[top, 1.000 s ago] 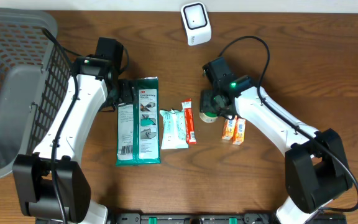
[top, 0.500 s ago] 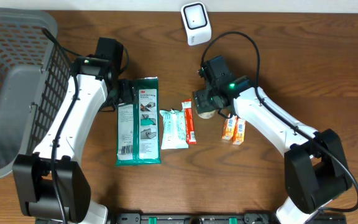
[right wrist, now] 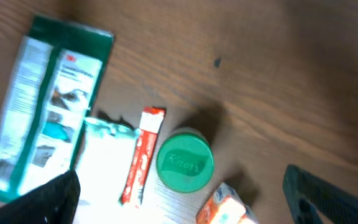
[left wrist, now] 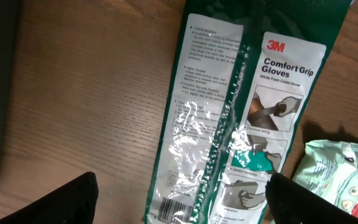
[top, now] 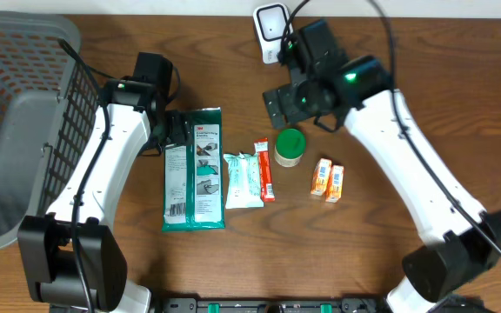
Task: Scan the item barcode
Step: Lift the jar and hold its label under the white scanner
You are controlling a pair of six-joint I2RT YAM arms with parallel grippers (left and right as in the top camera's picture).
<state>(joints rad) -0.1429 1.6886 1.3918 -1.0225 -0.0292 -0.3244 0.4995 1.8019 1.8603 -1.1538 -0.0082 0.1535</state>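
Right fingers (right wrist: pixel 334 196), spread apart and empty, hang above the bench (right wrist: pixel 291 62). The green-lidded jar (right wrist: pixel 185 163) stands upright below, between them. Left fingers (left wrist: pixel 55 202), also apart, hover over the glove pack (left wrist: pixel 229 124), farther off

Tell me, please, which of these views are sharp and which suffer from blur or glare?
Left wrist view: sharp, print on the glove pack legible, with glare on its clear film. Right wrist view: blurred throughout, lettering on the green lid soft. Overhead view: sharp except for the blurred, moving right arm, evenly lit, only soft shadows on the table.
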